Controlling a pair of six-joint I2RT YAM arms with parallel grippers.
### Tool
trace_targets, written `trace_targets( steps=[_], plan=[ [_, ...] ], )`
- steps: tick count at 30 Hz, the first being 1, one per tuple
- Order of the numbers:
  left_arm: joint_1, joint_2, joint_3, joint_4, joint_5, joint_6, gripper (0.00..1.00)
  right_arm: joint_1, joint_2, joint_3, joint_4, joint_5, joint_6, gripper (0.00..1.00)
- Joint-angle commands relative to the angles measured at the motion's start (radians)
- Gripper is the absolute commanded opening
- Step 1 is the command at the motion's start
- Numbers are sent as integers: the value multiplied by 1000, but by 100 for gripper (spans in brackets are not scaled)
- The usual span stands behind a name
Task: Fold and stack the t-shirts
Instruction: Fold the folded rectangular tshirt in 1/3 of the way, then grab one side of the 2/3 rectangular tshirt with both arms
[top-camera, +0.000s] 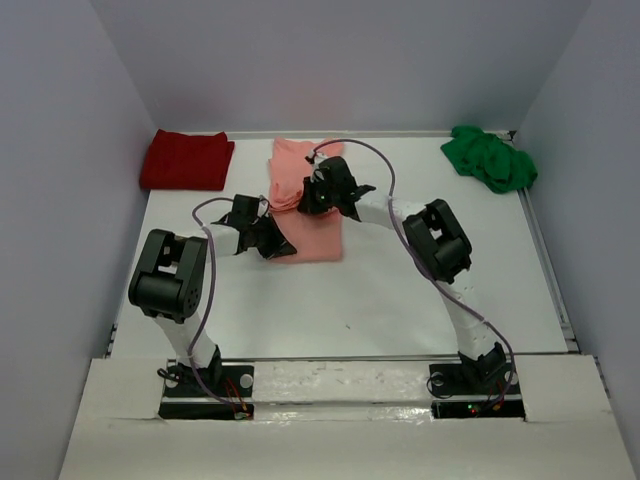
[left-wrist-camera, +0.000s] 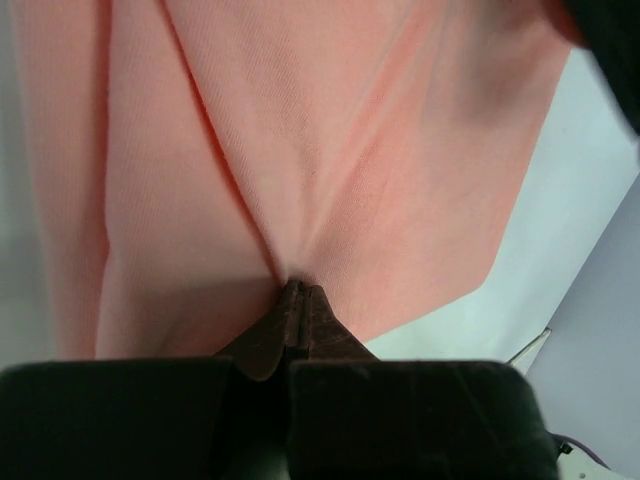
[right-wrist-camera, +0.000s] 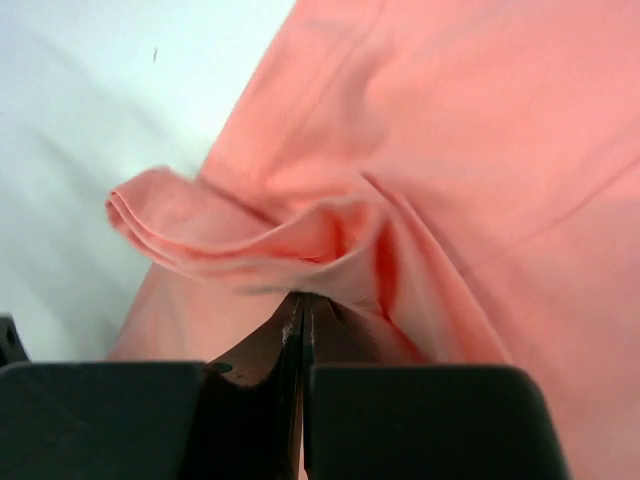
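Evidently mid-fold. Gripping the pink shirt (top-camera: 295, 165) at mid-desk (top-camera: 380, 300): left hand (left-wrist-camera: 296, 292) clenched on a taut pleat, right hand (right-wrist-camera: 301, 300) clenched on a doubled hem, probably to carry one half over evenly. Leaving red shirt (top-camera: 187, 160) far left, green shirt (top-camera: 490, 158) far right.

Even, soft overhead light; faint shadows; wrist views blurred up close.
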Motion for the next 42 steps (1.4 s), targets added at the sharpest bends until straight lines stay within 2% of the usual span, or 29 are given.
trace_targets(
  steps=[1, 6, 14, 19, 23, 25, 26, 27, 28, 30, 32, 34, 35, 37, 40, 42],
  plan=[
    [-16, -58, -43, -63, -5, 10, 0, -31, 71, 187, 29, 80, -55, 0],
    [-28, -76, -60, -77, -8, 15, 0, -68, 110, 308, 12, 126, -84, 0],
    [-33, -80, -25, -122, -18, 30, 0, -89, 30, 410, -32, 134, -146, 0],
    [-34, -93, 58, -180, -21, 58, 0, -89, -66, 376, -126, 120, -143, 0],
    [-56, -95, 181, -234, -5, 79, 0, -99, -230, 226, -186, 132, -72, 0],
    [-74, -84, 230, -275, -4, 90, 0, -108, -282, 183, -264, 108, -28, 16],
    [-85, -81, 280, -292, -2, 94, 0, -108, -330, 162, -293, 100, 7, 32],
    [-103, -78, 309, -339, -16, 102, 0, -108, -355, 116, -325, 98, 33, 58],
    [-111, -84, 337, -365, -34, 119, 0, -108, -379, 89, -380, 68, 66, 62],
    [-115, -98, 404, -442, -102, 137, 0, -108, -454, 19, -405, 10, 93, 64],
    [-106, -118, 428, -484, -152, 154, 0, -108, -505, -124, -406, -57, 144, 65],
    [-73, -121, 405, -501, -171, 165, 10, -108, -560, -260, -404, -104, 182, 66],
    [-57, -122, 358, -496, -168, 168, 26, -117, -573, -300, -402, -123, 195, 66],
    [-5, -136, 298, -453, -151, 167, 39, -141, -608, -445, -325, -229, 233, 66],
    [42, -149, 209, -406, -151, 167, 46, -178, -639, -581, -190, -337, 340, 66],
    [96, -147, 158, -381, -147, 164, 47, -188, -631, -645, -175, -345, 359, 66]
  ],
)
